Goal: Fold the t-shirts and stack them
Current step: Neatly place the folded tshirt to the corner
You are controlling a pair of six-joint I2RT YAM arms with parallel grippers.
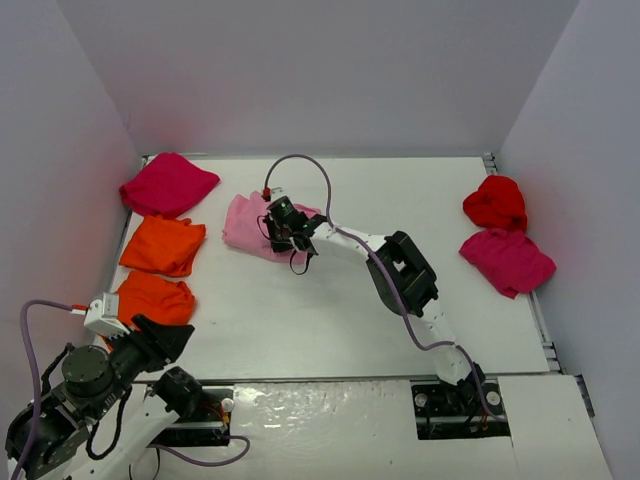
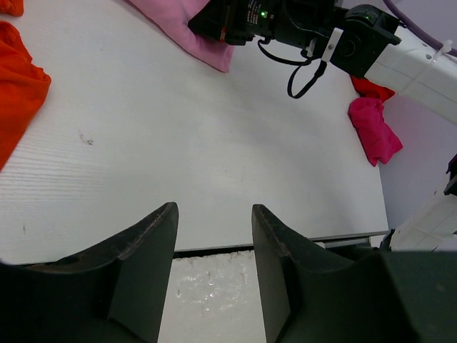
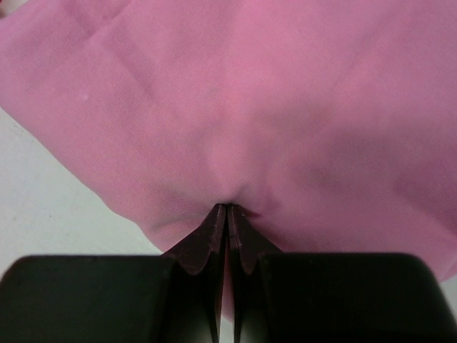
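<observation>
Right gripper (image 3: 227, 207): fingers pinched together on a pucker of the light pink cloth t-shirt (image 3: 250, 107), which lies bunched at centre-rear of the white table (image 1: 330, 330). Left gripper (image 2: 214, 214): jaws apart, empty, over the near table edge. Down the left side lie a magenta cloth shirt (image 1: 168, 184) and two orange cloth shirts (image 1: 162, 244) (image 1: 153, 297), looking roughly folded but not stacked. At right, a bright red shirt (image 1: 496, 202) and a second magenta shirt (image 1: 506, 260) are crumpled. Judging by this, no stack yet; most work remains.
</observation>
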